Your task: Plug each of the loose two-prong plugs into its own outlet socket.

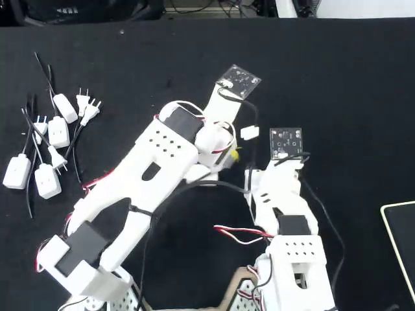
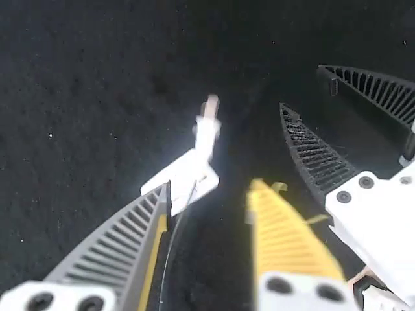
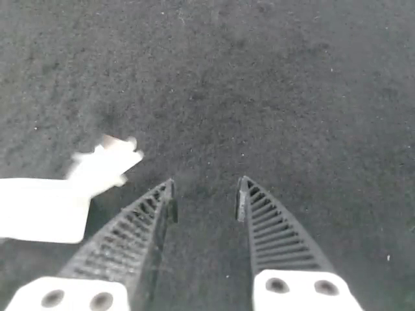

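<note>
Near the centre of the black worktop (image 1: pixel 337 78) the left arm (image 1: pixel 155 162) and right arm (image 1: pixel 285 227) sit close together. We log the left pincer (image 2: pixel 209 189) with fingers apart, one grey, one yellow-faced. White outlet socket (image 2: pixel 191 173) lies flat on the worktop, body partly in that gap, just beside the grey fingertip (image 2: pixel 162 197), a plug at its far end. We log the right pincer (image 3: pixel 205 183) close by, fingers apart, nothing between them, the plug just off one finger. At 9 o'clock, well apart from both arms, we see a cluster of white outlet sockets (image 1: pixel 47 180) and loose plugs (image 1: pixel 87 107).
</note>
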